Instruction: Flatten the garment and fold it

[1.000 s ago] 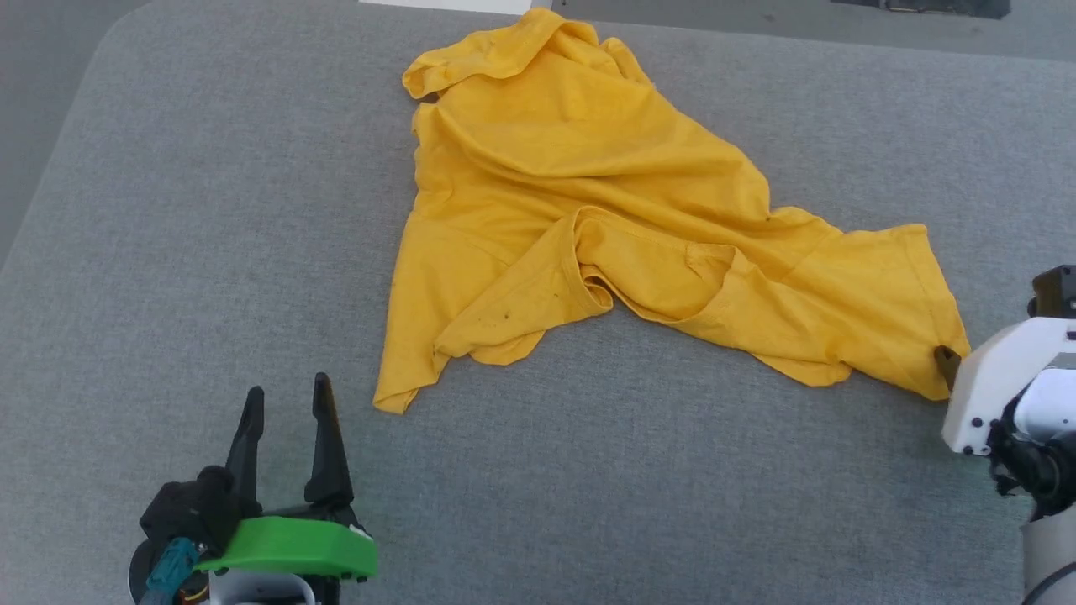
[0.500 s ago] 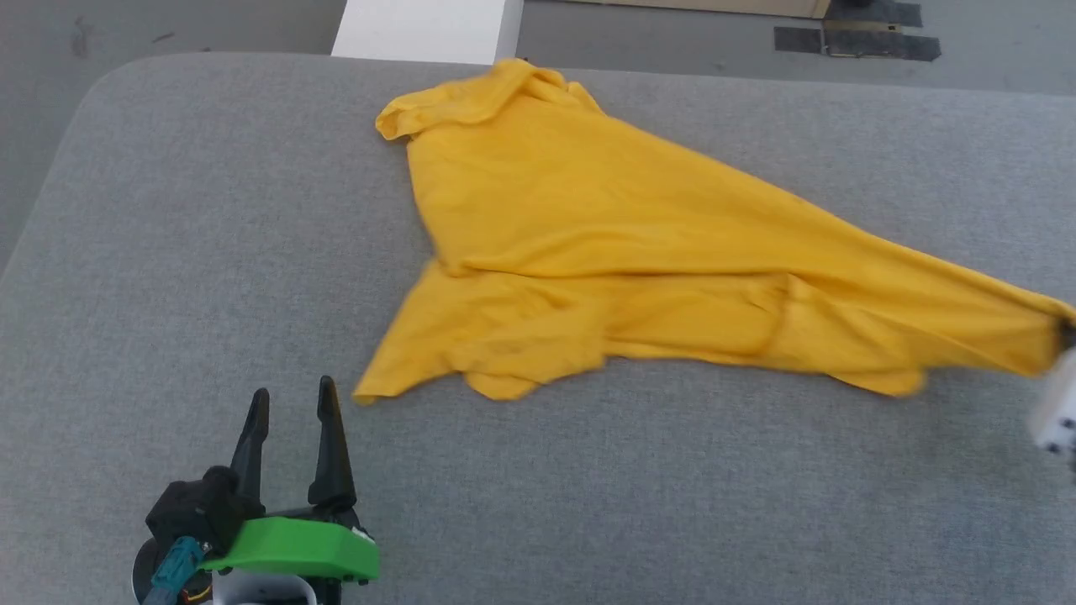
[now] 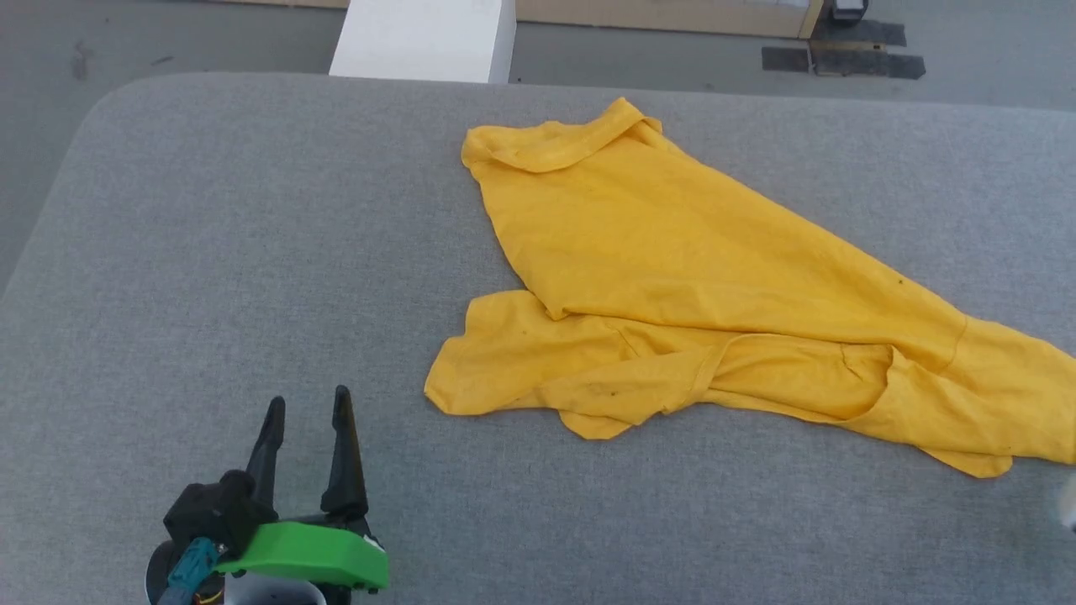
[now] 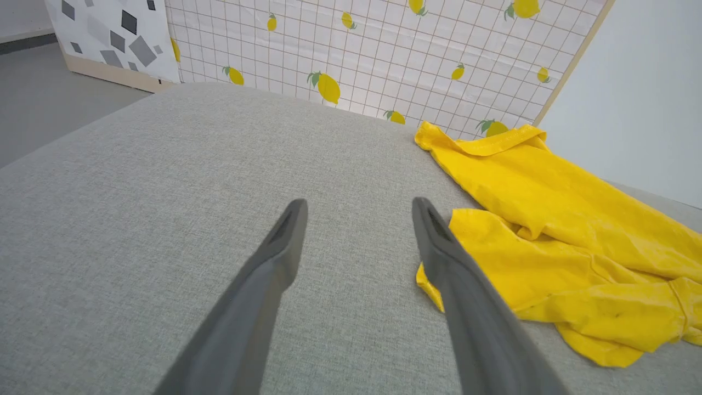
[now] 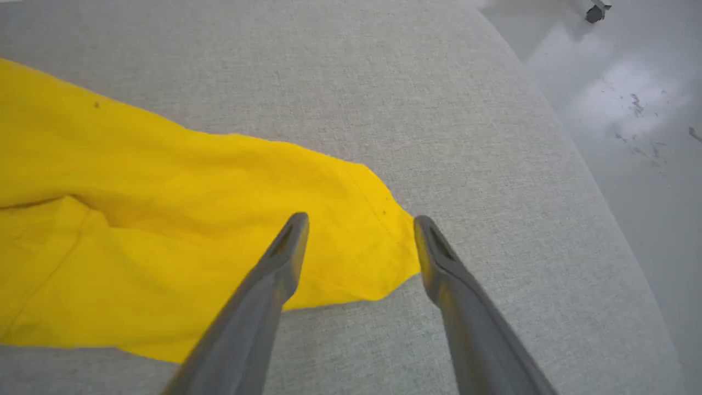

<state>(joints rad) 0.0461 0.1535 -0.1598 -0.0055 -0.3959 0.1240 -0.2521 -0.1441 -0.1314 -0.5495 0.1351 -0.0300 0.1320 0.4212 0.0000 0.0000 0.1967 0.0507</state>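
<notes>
Shirt: the shirt [image 3: 672,277] is rumpled on the desk [image 3: 210,252], plain yellow up, running from upper middle of the head frame to its lower right edge.
Long axis: diagonal, falling to the right.
Left jaws: spread wide and empty at lower left; the shirt lies up and to their right, near but apart.
Right jaws: spread, pinching nothing; in the right wrist view a corner [image 5: 384,241] lies between the tips.
Nearer arm: the right, by my reckoning.

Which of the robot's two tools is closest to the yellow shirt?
The right tool: a corner of the yellow shirt lies between its open fingers. The left tool sits apart, with bare grey surface between it and the shirt.
</notes>
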